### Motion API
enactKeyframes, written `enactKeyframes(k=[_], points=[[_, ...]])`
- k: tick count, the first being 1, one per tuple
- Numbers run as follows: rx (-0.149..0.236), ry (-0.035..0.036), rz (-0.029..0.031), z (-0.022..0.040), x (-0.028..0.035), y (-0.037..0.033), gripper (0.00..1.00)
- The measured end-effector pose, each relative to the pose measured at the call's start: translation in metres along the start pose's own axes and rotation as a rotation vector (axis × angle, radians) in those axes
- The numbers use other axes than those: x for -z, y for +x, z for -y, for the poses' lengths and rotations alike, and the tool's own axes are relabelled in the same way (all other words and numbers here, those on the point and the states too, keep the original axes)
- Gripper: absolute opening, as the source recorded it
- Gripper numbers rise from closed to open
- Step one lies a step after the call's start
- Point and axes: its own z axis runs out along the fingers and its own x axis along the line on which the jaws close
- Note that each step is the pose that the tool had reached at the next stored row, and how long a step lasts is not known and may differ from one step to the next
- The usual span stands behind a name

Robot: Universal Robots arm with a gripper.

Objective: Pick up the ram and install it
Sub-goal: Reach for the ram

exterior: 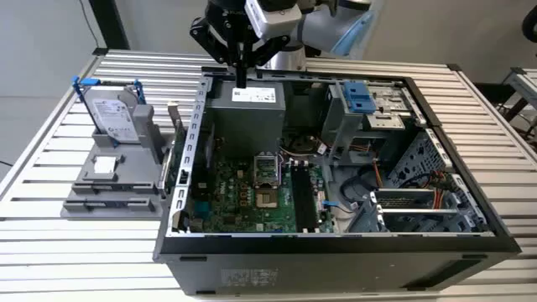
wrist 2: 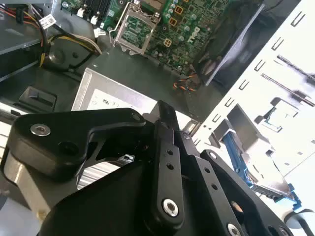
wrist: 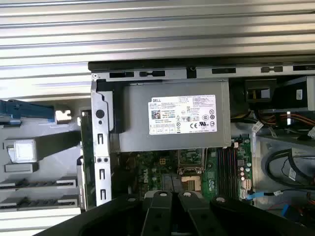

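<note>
i see gripper [exterior: 241,74] hanging above power supply [exterior: 251,113] at back of open pc case [exterior: 336,242]. fingers pressed together, nothing between them. ram [exterior: 170,154] stands on edge in long slot at front of grey holder [exterior: 109,189], on exterior view's left. hard drive [exterior: 113,116] upright in same holder.

The ram [wrist: 86,152] is a long, thin, dark stick, standing on edge. It sits in a long slot at the front of the grey holder [wrist: 44,147]
</note>
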Motion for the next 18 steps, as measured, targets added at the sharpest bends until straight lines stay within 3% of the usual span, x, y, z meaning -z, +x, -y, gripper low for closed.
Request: enactKeyframes(k=[18], points=[[0.000, -0.0001, 0.0000, 0.0000, 0.0000, 0.0000, 0.00]])
